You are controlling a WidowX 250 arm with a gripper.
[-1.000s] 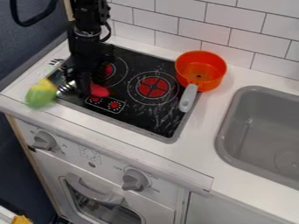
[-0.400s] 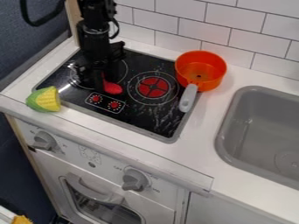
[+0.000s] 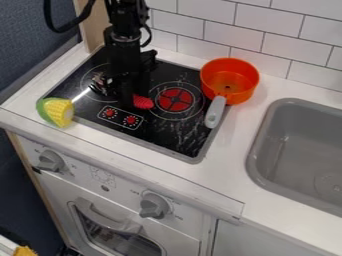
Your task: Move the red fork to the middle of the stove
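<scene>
Worktop (image 3: 227,165): white, surrounding the stove (image 3: 174,133).
Oven front (image 3: 127,200): white, below the stove's near edge; two grey knobs (image 3: 50,161), a grey handle, a window.
Wall (image 3: 234,30): white tiles, grey joints, behind the stove.
Stove: black glass, grey rim, two ringed burners with red centres, a pair of small red-centred dials printed near the front.
Sink (image 3: 304,140): grey, rounded corners, set into the worktop to the right of the stove, cut off by the view's edge.
Robot arm (image 3: 125,42): black, coming in from the top, hanging over the stove's left half.
Pot (image 3: 229,80): orange-red, round, open, at the stove's far right corner; grey handle (image 3: 215,112) pointing forward over the right rim.
Toy corn (image 3: 59,112): yellow, ridged kernels, green husk, by the stove's near left edge.
Red fork (image 3: 143,102): bright red; the part in sight is short, blunt and rounded at its end, with a ribbed surface — the rest hidden behind the gripper (image 3: 125,102), tines not discernible. Located over the stove, just left of the right-hand burner; whether it touches the glass, cannot tell. Gripper clamped on it — red end jutting out to the right.
</scene>
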